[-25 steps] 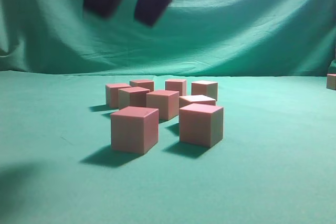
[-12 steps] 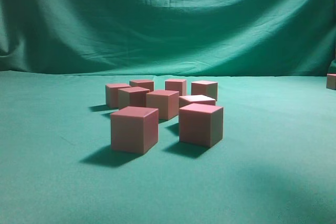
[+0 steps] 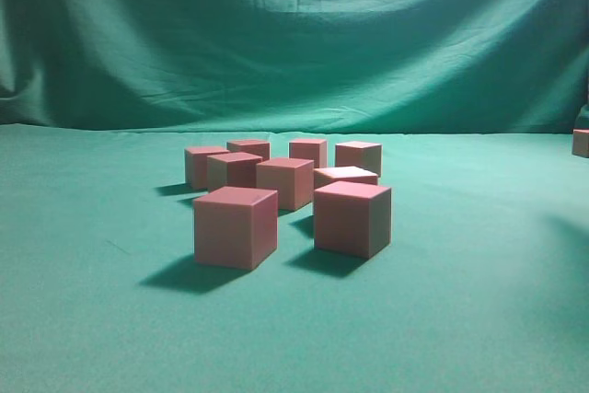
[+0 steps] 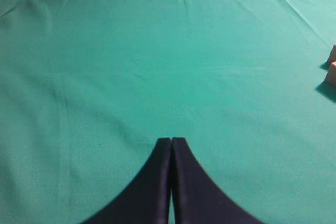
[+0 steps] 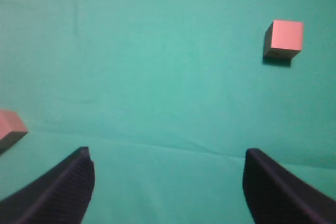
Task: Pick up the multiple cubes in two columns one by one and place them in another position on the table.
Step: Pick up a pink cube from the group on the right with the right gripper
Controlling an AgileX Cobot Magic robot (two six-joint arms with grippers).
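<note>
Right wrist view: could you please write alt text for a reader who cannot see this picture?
The open right gripper hangs empty over the green table, its two dark fingers wide apart at the bottom. One pink cube sits at upper right; another cube is cut off at the left edge.

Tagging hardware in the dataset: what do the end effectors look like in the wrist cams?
Both are dark, nearly black. The left end effector has smooth fingers tapering to points. The right end effector has fingers with rounded tips. No cables or markings visible.
</note>
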